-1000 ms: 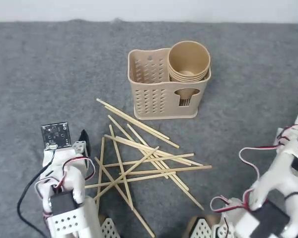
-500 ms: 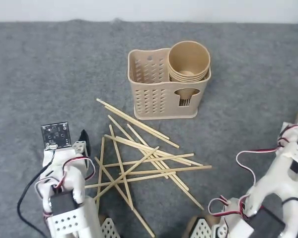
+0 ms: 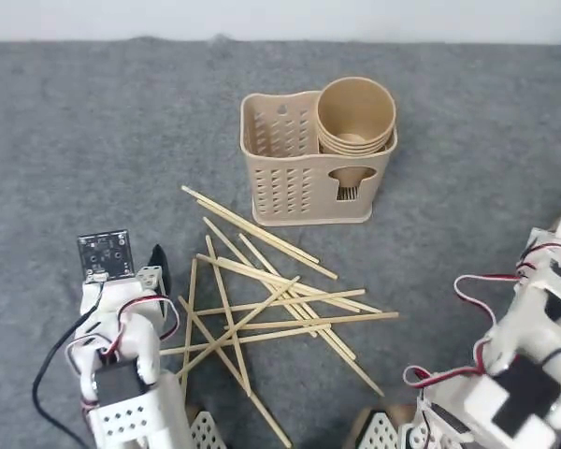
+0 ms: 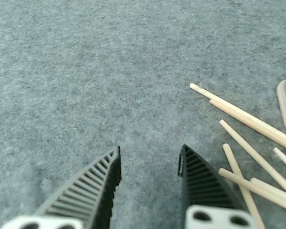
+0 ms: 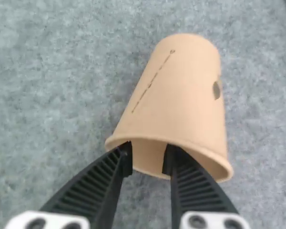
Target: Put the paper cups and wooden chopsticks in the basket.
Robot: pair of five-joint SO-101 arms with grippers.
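Right wrist: tan paper cup [image 5: 181, 100] in front of claw [image 5: 148, 148].

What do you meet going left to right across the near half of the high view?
left arm → wooden chopsticks → right arm. The basket holding paper cups sits farther back, within the chopsticks' span, so it is left out.

The carpet [image 3: 93, 122] is being lit brightly and evenly by soft light from above. Thin, faint shadows are being cast beside the chopsticks [image 3: 262, 235] and at the foot of the basket [image 3: 299, 187]. In the right wrist view the cup [image 5: 181, 100] is being lit on its upper side, while a soft shadow is being thrown on the carpet under its rim.
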